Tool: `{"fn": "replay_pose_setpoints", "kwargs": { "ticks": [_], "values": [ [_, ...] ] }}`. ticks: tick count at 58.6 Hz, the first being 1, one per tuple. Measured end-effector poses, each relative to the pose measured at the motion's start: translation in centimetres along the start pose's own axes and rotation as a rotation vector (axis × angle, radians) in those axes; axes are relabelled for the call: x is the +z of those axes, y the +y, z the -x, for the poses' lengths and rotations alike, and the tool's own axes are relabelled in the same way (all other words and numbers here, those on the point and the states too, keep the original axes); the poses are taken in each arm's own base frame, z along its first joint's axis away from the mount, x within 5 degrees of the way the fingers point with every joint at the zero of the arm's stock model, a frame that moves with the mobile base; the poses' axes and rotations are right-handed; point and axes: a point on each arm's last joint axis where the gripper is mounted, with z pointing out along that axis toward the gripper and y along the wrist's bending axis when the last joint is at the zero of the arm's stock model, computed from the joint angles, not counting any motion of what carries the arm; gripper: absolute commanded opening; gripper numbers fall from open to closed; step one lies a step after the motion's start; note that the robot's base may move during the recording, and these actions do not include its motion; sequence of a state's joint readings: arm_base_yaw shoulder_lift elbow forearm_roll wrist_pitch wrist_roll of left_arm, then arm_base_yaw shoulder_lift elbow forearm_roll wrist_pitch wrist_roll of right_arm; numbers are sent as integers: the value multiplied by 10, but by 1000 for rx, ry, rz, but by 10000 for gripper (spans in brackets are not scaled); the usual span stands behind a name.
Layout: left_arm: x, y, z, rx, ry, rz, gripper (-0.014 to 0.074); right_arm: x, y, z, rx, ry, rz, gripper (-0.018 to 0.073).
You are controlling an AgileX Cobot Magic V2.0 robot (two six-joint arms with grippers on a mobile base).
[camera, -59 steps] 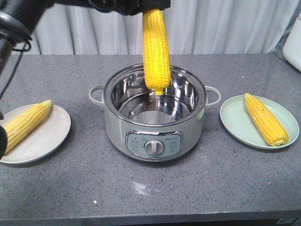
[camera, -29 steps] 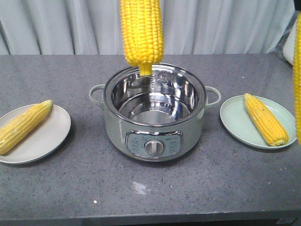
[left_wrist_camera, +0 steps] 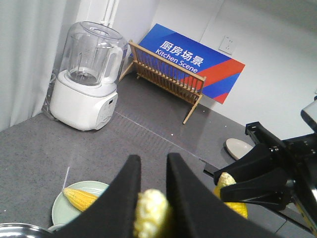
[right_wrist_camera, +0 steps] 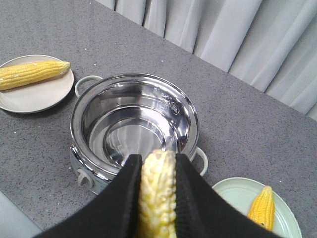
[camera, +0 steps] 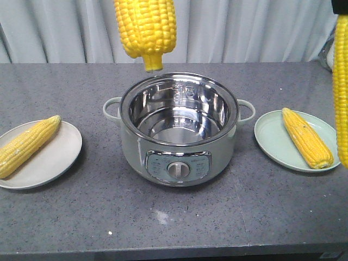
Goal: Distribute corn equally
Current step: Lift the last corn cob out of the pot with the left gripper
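My left gripper, clamped on a cob, has lifted it clear of the pot and holds it above; my right gripper, clamped on a second cob, has come in near the tabletop's right edge; the pot is empty, so I judge one goes to the white plate and one to the green plate.

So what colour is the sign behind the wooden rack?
The sign is blue with a red stripe and white lettering; left wrist view.

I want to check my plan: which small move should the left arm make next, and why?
Probably swing the left gripper toward the beige plate. Its hanging cob is above the empty pot, while that plate holds only a single cob. The right gripper holds a second cob.
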State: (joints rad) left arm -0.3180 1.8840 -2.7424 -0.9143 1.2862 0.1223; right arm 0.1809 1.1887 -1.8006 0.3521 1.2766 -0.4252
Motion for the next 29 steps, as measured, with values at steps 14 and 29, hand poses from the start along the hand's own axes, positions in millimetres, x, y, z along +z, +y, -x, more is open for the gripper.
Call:
{"fn": "replay_pose_setpoints", "kwargs": {
  "ticks": [14, 29],
  "values": [
    [1, -5, 0, 0, 2, -17, -8, 0, 0, 0, 0, 1, 0, -6],
    [-1, -10, 1, 8, -2, -24, -8, 0, 0, 0, 0, 0, 0, -6]
  ]
}}
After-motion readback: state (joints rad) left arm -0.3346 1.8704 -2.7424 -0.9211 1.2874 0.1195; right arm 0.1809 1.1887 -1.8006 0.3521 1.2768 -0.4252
